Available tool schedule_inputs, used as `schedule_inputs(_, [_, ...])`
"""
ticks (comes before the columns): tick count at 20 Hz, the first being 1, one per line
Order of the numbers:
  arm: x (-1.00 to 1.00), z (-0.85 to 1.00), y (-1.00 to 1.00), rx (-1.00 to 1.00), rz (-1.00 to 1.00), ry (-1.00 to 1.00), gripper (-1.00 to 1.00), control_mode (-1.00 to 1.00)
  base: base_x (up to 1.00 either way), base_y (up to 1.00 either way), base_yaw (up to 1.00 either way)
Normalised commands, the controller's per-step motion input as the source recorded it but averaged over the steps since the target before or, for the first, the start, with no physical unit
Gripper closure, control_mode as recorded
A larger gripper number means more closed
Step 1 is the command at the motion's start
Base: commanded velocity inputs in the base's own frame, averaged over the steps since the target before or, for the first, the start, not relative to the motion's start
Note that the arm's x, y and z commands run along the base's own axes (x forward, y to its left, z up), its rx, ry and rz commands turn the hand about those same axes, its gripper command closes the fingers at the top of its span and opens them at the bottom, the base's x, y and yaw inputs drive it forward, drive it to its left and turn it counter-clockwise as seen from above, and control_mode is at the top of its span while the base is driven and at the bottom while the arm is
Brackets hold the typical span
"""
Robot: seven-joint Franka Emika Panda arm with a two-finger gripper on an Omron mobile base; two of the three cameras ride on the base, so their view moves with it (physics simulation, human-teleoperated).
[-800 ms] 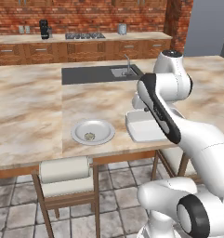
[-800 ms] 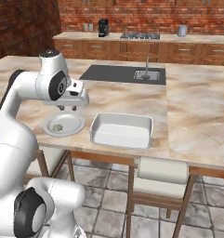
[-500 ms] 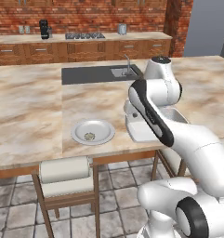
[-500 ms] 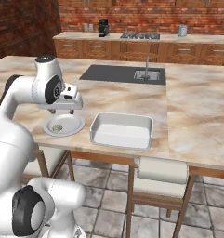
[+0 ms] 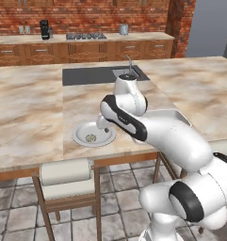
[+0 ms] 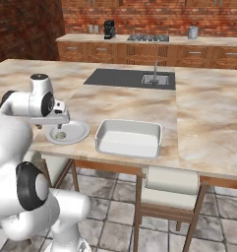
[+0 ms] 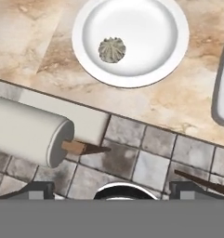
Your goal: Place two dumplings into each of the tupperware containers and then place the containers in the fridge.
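Dumpling [image 7: 112, 49]: one lumpy beige piece sitting in the round white plate [image 5: 82, 136] on the bench [image 5: 30, 113], a bit off the plate's centre.
Claw [image 7: 111, 191]: fingers spread wide, nothing in it, hovering over the plate's near edge.
Which way: from the hand camera the dumpling lies ahead of the fingertips, roughly centred between them, so I'd guess it just needs to push forward and drop.
Long axis: none really, it's roundish, so no direction it points that I can tell.
White tray [image 6: 128, 139]: just beside the plate, looks like it has nothing in it.
Stool [image 5: 66, 176]: tucked under the bench edge below the plate.
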Motion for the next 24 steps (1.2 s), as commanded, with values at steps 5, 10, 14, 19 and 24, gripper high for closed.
schedule_inputs(5, [0.20, -0.47, 0.58, 0.00, 0.05, 0.06, -1.00, -1.00, 0.00, 0.00, 0.00])
schedule_inputs(10, [0.21, -0.37, 0.04, 0.00, 0.01, -0.03, -1.00, -1.00, 0.00, 0.00, 0.00])
schedule_inputs(14, [0.37, -0.43, 0.08, 0.00, 0.00, 0.00, -1.00, -1.00, 0.00, 0.00, 0.00])
schedule_inputs(19, [0.42, -0.55, 0.11, 0.00, 0.00, 0.00, -1.00, -1.00, 0.00, 0.00, 0.00])
schedule_inputs(24, [0.40, -0.31, 0.00, 0.00, 0.00, 0.00, -1.00, -1.00, 0.00, 0.00, 0.00])
